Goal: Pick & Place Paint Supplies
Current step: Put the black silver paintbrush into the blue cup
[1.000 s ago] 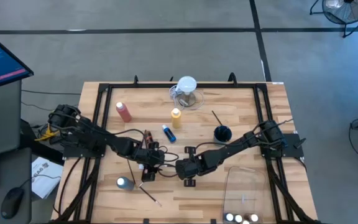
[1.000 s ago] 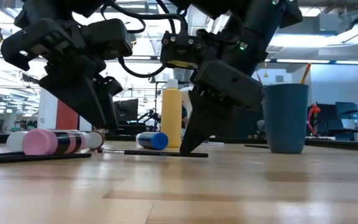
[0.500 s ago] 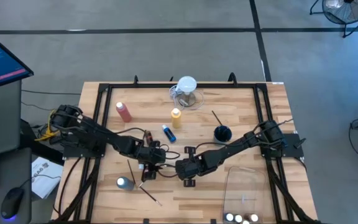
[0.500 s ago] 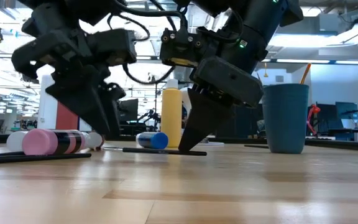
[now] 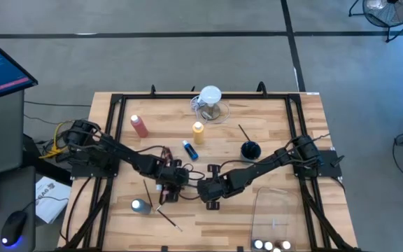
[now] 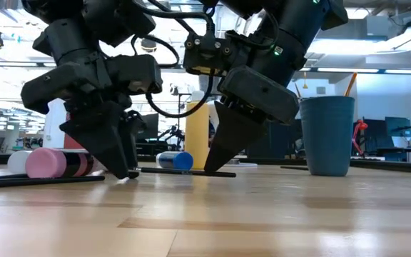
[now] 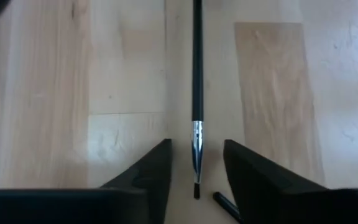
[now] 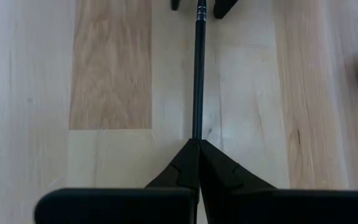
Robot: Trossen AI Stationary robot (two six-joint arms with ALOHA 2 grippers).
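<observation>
The left gripper has just come down low, and its tips are now sitting on the worktop, well apart from the blue cup on the left arm's side of it. Its two fingers have been closing in a little, but they are not grasping yet: they are standing apart, one on each side of the thin dark paintbrush, right by its shiny metal band. The paintbrush is lying flat on the worktop, farther from the blue cup than the right gripper is. The right gripper is clenched tight on the other end of the paintbrush and is holding it in place. It looks like the two arms are getting ready to share or pass the brush. The left gripper probably needs to squeeze shut next. The other paints near the blue cup are waiting for their turn.
</observation>
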